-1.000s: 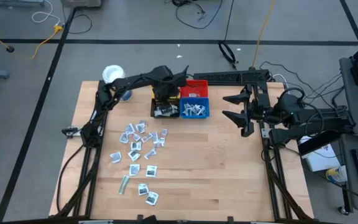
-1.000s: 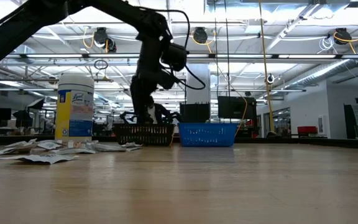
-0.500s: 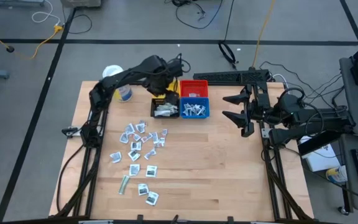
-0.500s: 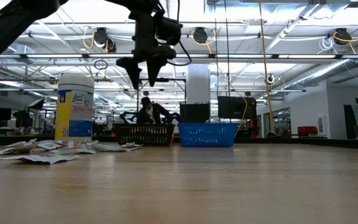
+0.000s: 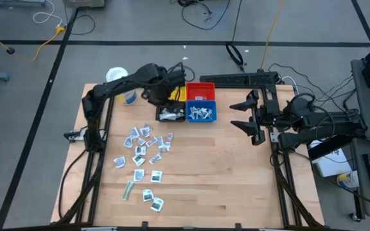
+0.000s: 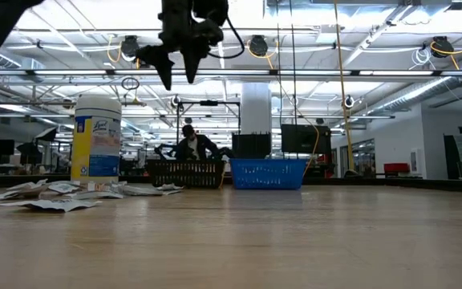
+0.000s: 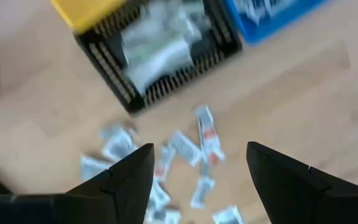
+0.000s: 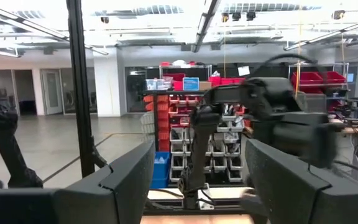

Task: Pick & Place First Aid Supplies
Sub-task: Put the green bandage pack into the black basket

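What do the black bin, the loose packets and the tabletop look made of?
Black bin: looks like moulded plastic, matte, its walls slotted into ribs. Packets: thin paper or foil pouches, white to silvery, lying flat or slightly curled; which of the two I can't tell. Tabletop: pale wood, likely butcher block, with visible plank seams and a satin sheen.

Wooden tabletop (image 5: 236, 179), seen from above. Four small square bins sit together near its far edge: yellow bin (image 5: 176, 94) and red bin (image 5: 201, 92) behind, black bin (image 5: 171, 114) and blue bin (image 5: 201, 114) in front. A white-lidded round jar (image 5: 115, 77) stands near the far left corner. A person (image 6: 189, 144) sits in the room beyond the bins.
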